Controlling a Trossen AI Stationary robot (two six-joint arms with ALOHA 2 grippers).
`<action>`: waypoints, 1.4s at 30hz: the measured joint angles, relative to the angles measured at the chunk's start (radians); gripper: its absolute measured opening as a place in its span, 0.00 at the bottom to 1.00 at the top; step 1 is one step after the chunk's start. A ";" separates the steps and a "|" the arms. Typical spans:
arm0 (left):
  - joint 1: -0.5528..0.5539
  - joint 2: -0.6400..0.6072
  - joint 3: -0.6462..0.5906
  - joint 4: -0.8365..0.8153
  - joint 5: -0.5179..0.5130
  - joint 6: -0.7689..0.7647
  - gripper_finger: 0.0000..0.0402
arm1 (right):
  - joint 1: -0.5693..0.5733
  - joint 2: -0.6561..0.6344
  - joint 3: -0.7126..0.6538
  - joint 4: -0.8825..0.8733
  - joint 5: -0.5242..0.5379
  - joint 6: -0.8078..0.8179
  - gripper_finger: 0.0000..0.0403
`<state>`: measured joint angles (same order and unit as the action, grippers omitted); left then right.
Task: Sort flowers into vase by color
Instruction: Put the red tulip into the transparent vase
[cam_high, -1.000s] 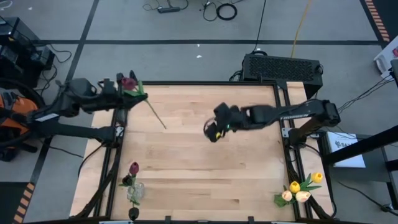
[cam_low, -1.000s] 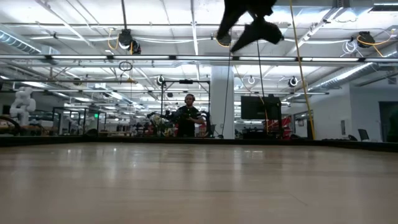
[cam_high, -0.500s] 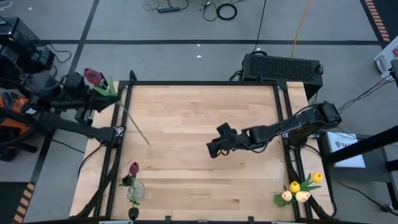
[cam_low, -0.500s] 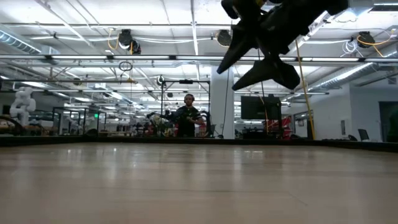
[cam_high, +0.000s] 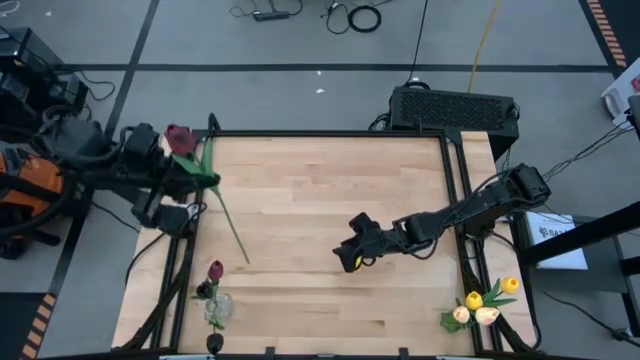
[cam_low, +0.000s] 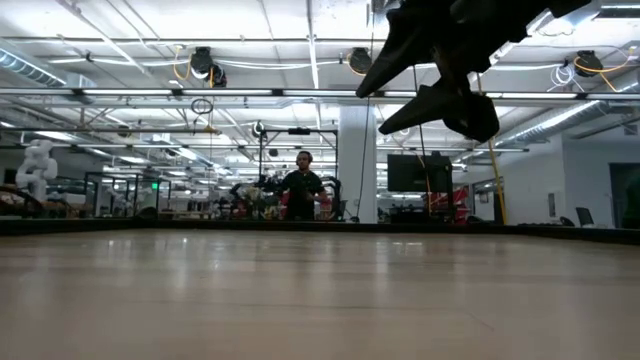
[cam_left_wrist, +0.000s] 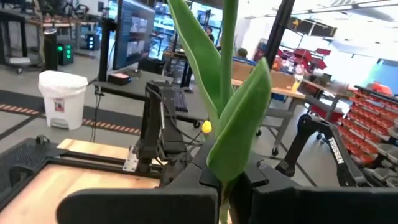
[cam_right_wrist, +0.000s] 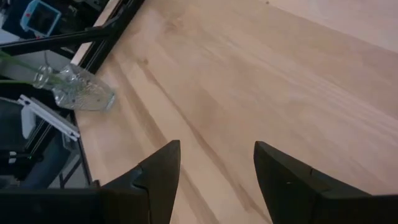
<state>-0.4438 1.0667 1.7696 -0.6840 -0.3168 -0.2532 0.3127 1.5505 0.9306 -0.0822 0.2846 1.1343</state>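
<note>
The brand name "TROSSEN" can be read on a robot arm. The left gripper (cam_high: 190, 172), at the table's left edge, pinches a dark red tulip (cam_high: 179, 138) by its leafy stem (cam_left_wrist: 227, 93); the thin green stem slants down over the pale wooden table (cam_high: 330, 290). A second dark red tulip (cam_high: 215, 271) stands in a small clear glass vase (cam_high: 217, 308) at the near left corner. Yellow and peach tulips (cam_high: 484, 303) sit bunched at the near right corner. The right gripper (cam_high: 349, 258) hangs over mid-table, fingers (cam_right_wrist: 160, 174) spread and empty.
</note>
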 joint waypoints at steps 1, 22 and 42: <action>-0.040 0.020 0.024 -0.012 -0.047 -0.007 0.02 | 0.004 0.000 0.000 0.000 0.001 -0.003 0.49; -0.915 0.252 0.196 -0.003 -1.061 0.025 0.02 | 0.017 0.000 0.000 0.003 -0.002 -0.072 0.49; -1.281 0.278 0.093 -0.399 -1.251 -0.389 0.02 | 0.007 0.000 0.000 0.008 0.169 0.162 0.49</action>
<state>-1.7251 1.3447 1.8629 -1.0830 -1.5675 -0.6424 0.3193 1.5505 0.9310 -0.0742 0.4532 1.2968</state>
